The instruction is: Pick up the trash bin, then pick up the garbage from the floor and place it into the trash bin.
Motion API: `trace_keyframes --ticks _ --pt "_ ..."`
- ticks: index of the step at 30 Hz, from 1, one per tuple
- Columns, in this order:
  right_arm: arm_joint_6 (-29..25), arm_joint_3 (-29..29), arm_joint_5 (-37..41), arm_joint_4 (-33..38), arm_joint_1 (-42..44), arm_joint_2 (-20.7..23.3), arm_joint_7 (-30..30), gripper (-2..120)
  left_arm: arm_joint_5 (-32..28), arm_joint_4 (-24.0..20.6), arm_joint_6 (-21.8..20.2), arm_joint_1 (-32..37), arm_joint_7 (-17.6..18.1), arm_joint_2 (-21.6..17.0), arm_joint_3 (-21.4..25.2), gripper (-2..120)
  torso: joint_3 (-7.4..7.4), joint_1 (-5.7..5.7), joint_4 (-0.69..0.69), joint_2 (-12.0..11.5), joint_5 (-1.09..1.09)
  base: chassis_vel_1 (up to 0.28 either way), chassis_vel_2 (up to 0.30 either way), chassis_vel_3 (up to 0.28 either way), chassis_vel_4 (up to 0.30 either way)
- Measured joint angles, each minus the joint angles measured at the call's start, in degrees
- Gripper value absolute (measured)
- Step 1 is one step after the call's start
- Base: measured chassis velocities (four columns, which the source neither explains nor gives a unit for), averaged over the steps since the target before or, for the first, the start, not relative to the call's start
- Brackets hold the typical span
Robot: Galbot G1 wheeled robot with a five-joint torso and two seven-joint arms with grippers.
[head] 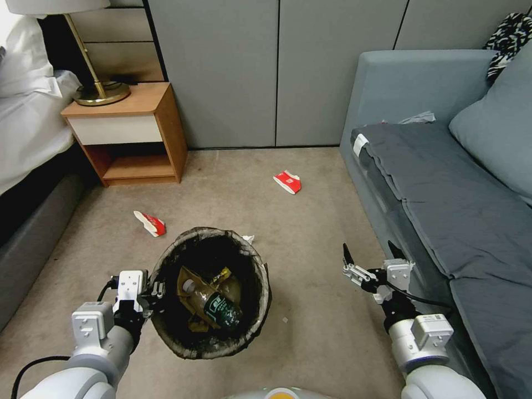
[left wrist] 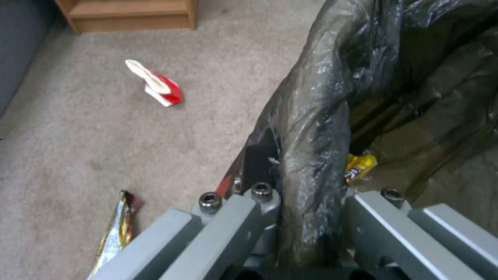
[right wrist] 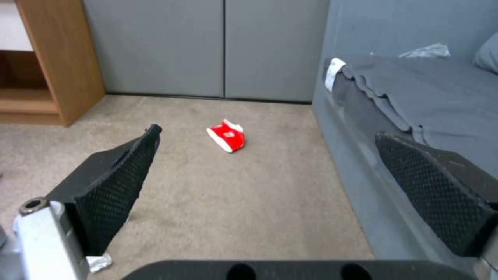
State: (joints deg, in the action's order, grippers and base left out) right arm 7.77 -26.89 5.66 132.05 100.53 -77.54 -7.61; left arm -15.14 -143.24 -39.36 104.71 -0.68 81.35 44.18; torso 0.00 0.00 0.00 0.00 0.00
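Nearest the head camera, the left tool (head: 155,292) was clamped on the rim of the trash bin (head: 210,343), its fingers pinching the bag liner (left wrist: 311,116) folded over the edge. The bin hung low at the robot's left front, above the floor (head: 310,221). Inside lay a clear bottle with a green label (head: 219,309), a tan carton (head: 191,282) and a yellow wrapper (left wrist: 359,166).

To the right, the right tool (head: 372,256) hovered empty beside the sofa (head: 443,194), fingers wide apart. One red-and-white cup (head: 287,182) lay ahead of it on the carpet, well clear of the bin. A second cup (head: 150,223) lay near the bin's far left side, a crumpled tissue (head: 247,239) showed just behind the rim, and a shiny wrapper (left wrist: 116,229) lay below the left arm.

The likeliest slip was the grip itself: it seemed to hold mostly slick liner, so the bin could tilt or drop if the arm swung. The bin's wall was mostly hidden under the liner, and the tissue was largely cut off by the rim. A nightstand (head: 138,133) stood farther off, by the wall.
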Motion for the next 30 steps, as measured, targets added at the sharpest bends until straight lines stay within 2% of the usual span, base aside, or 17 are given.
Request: trace_keyframes --ticks 30 --pt "1.77 0.11 1.19 -0.39 -0.93 0.68 -2.71 100 -0.07 0.0 -0.02 -0.05 0.0 0.48 -0.18 0 0.01 0.0 0.0 0.0 0.0 0.008 0.011 0.01 0.009"
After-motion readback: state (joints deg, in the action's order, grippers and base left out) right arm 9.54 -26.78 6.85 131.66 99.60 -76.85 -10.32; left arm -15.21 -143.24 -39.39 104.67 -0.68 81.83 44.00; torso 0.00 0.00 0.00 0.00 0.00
